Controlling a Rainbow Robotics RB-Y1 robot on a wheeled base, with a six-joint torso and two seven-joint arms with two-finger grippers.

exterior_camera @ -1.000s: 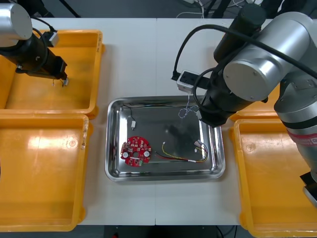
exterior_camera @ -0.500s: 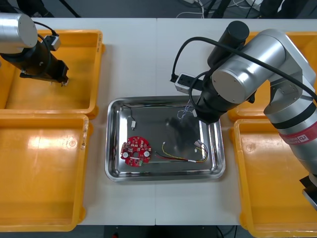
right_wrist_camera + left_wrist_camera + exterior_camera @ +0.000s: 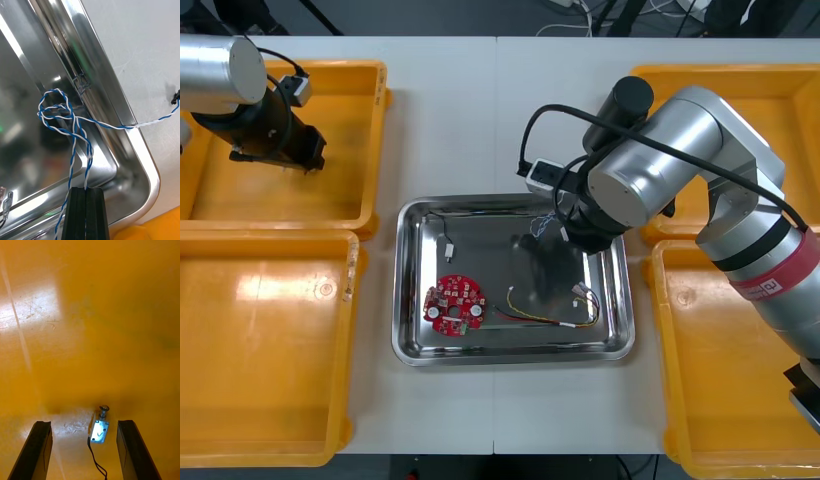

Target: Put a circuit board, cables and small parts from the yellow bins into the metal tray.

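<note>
My right gripper (image 3: 85,190) is shut on a twisted blue and white cable (image 3: 71,125) and holds it over the far right corner of the metal tray (image 3: 144,161). The cable's loops hang above the tray floor, and one strand runs over the rim onto the table. In the front view that gripper (image 3: 566,234) and cable (image 3: 546,222) are over the tray (image 3: 410,345). The tray holds a round red circuit board (image 3: 455,305), a red and yellow cable (image 3: 545,316) and a small metal part (image 3: 448,245). My left gripper (image 3: 83,423) stands open low in the far left yellow bin (image 3: 290,205), a small metal part (image 3: 100,428) between its fingers.
Three more yellow bins stand around the tray: near left (image 3: 265,350), far right (image 3: 750,85) and near right (image 3: 740,380). My right arm's thick elbow (image 3: 660,165) reaches across the table from the right. A thin black cable (image 3: 436,213) lies at the tray's far left corner.
My right arm has swung left and carried the blue and white cable farther over the tray. My left gripper has shifted a little within the far left bin.
</note>
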